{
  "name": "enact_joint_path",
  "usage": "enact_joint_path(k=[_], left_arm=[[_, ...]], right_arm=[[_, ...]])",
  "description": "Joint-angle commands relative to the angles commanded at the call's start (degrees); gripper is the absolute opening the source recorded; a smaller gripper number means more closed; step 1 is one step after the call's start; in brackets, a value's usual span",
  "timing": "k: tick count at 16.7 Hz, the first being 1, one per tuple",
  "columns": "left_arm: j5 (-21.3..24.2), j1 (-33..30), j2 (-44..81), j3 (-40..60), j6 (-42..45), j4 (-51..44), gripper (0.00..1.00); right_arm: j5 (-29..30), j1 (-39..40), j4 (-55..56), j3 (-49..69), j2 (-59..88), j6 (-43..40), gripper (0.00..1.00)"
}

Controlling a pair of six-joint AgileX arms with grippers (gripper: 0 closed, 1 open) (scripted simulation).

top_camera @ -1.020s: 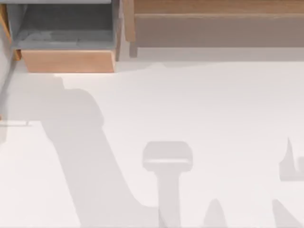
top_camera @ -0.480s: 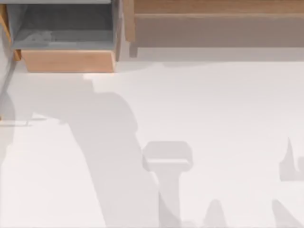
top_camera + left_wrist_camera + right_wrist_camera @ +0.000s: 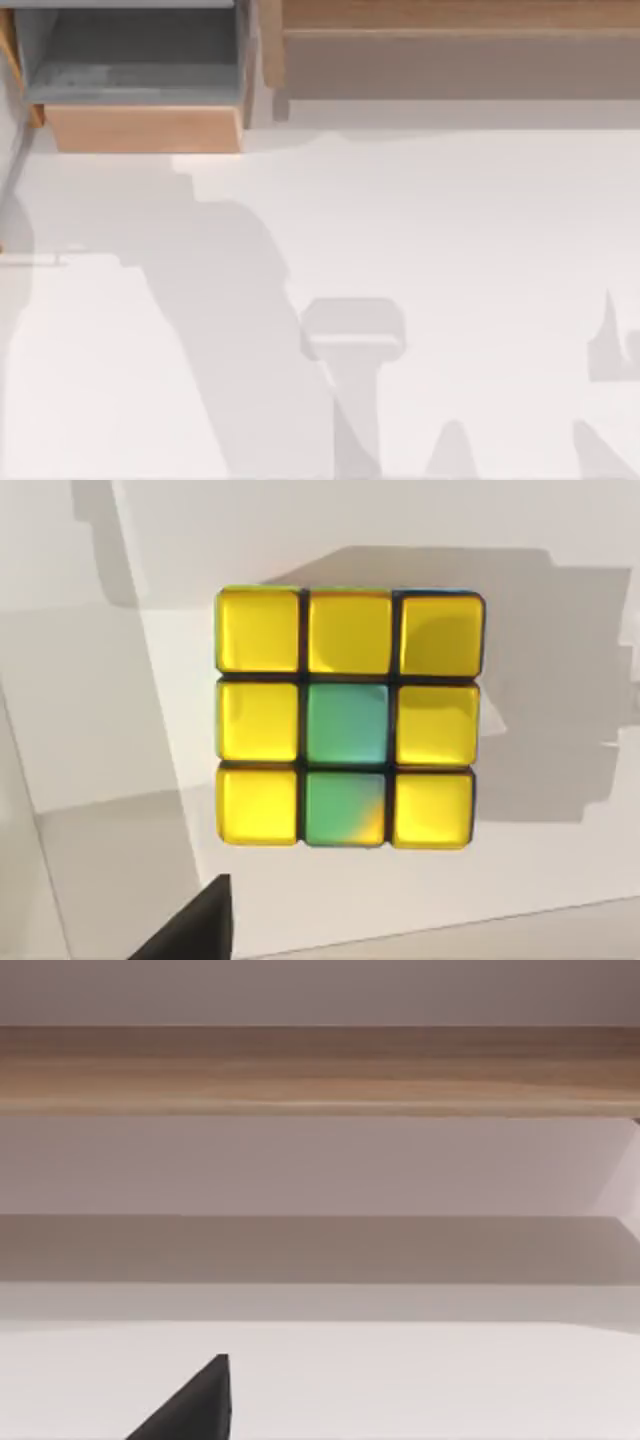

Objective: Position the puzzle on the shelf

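yellow-green gridded puzzle (image 3: 348, 717), brown shelf (image 3: 455, 50)

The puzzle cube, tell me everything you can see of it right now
The puzzle is a three-by-three cube with glossy, plastic-looking squares split by dark grid lines. The face turned to the left wrist camera has seven yellow squares; the middle one and the one next to it at the edge are green. It lies flat on the white table, square to the camera, casting a shadow. Nothing grips or touches it.
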Motion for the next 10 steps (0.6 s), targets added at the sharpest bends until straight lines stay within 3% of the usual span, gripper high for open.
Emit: enact_joint_path(k=[6, 10], left_arm=[[0.7, 1.3, 11.6, 5.1, 2.3, 4.9, 1.00], [0.8, 1.2, 12.4, 5.8, 2.4, 5.2, 1.00]], right_arm=[[0.0, 0.0, 0.0, 0.0, 0.0, 0.0, 1.00], [0.0, 0.0, 0.0, 0.0, 0.0, 0.0, 1.00]])
